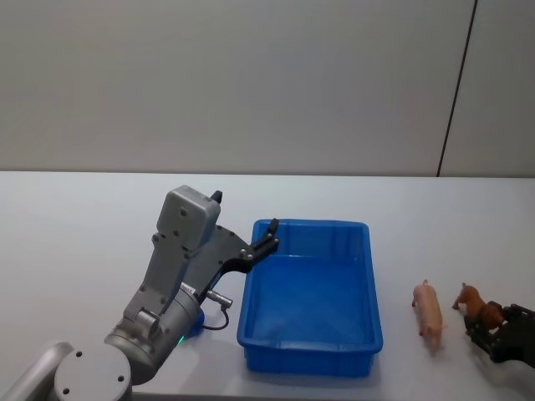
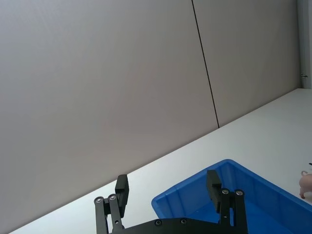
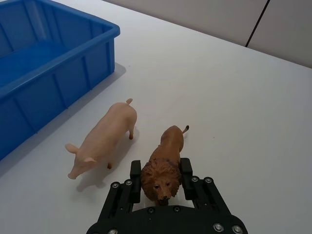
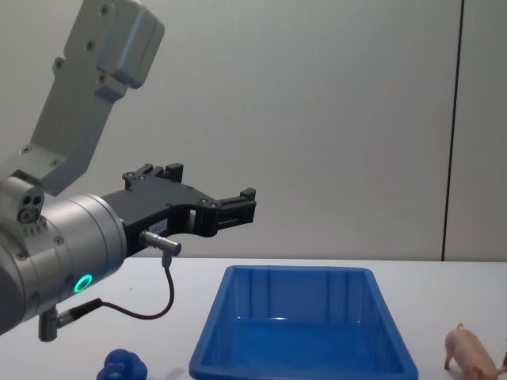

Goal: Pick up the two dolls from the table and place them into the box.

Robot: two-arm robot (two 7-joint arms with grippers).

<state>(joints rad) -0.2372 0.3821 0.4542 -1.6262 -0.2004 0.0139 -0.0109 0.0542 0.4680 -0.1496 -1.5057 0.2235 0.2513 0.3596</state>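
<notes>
The shaggy brown four-legged animal figurine (image 3: 171,140), maned and with a thin tail, stands on the flat white tabletop (image 1: 84,234) well to the right of the box, near the table's front edge. The right gripper (image 3: 161,168) comes in low from the robot's side and is closed narrowly on it. Its two black fingers (image 3: 136,171) press against either side of the mane, with the animal's face looking back between them. The figurine's hind legs rest on the table.

Just beside it on the left, and apart from it, the smooth pale pink pig figurine (image 3: 105,139) stands on its own feet on the table. It lies roughly parallel to the brown animal, between that animal and the box, with its snout toward the robot. Nothing touches it.

The shallow rectangular bright blue plastic bin (image 1: 369,276), with sloped walls and a rim, sits at the middle of the table with its long side running away from the robot. Its floor is bare.

The left arm is bent upward at the bin's left side, its grey forearm rising steeply. The left gripper (image 2: 167,180) is held raised and about level above the bin's far left corner. Its black fingers are spread wide with nothing between them.

A small round blue toy (image 4: 123,366) sits on the table by the base of the left arm, to the left of the bin.
</notes>
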